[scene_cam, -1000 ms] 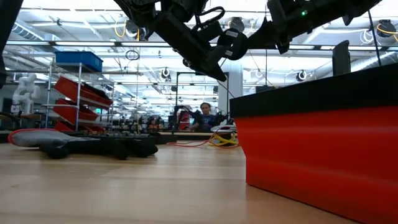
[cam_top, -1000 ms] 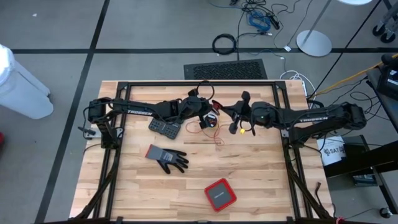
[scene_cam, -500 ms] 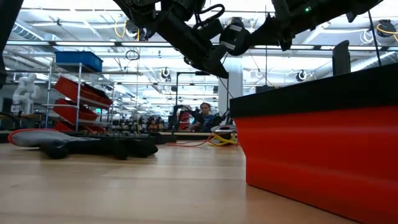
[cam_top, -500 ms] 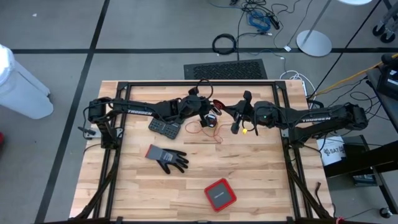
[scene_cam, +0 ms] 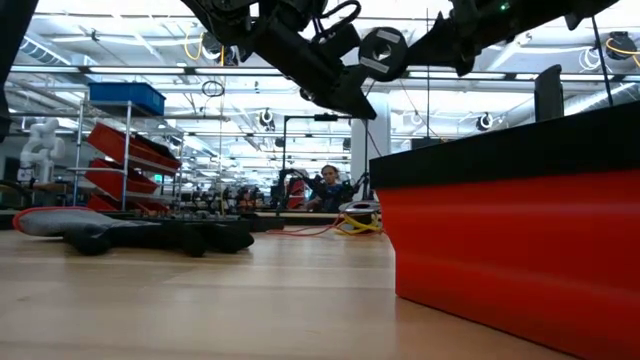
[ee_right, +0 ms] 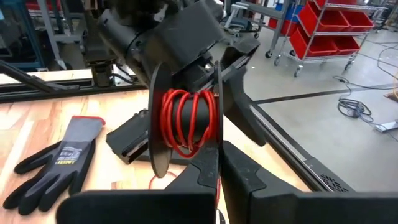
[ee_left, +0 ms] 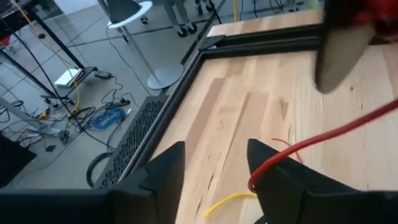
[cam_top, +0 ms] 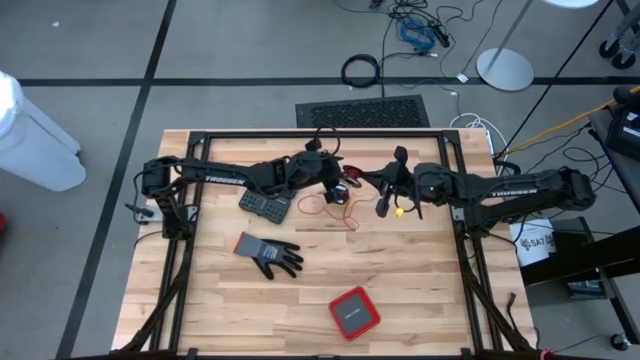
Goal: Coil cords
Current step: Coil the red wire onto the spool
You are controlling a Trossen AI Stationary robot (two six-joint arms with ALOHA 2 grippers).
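Observation:
A small black spool (ee_right: 183, 118) wound with the red cord hangs above the table's far middle, with my right gripper (ee_right: 219, 171) shut on it. From the spool the red cord (ee_left: 323, 134) runs slack down to loose loops on the table (cam_top: 320, 211). My left gripper (ee_left: 214, 162) stands open just left of the spool (scene_cam: 383, 52), its fingers slanting down. The red cord passes by one of its fingers. A yellow cord (ee_left: 227, 200) lies on the wood below; a yellow bit (cam_top: 398, 210) shows under my right arm. My right gripper pinches the rim of one spool flange (ee_right: 215, 148) between its two shut fingers, coming nearly level from the table's right side. The spool is lifted clear of the table, its axle lying about level. My left gripper: I cannot tell whether the red cord (ee_left: 254, 182) touches its finger.
A grey glove (cam_top: 268, 255) and a black keypad (cam_top: 264, 207) lie on the left half. A red box (cam_top: 353, 312) sits near the front edge and fills the right of the low view. A black frame (cam_top: 300, 134) rims the table.
My left gripper has opened and tipped slightly, letting go of the red cord by the spool. My right gripper has drawn the spool a little up and toward the table's right edge, still shut on it.

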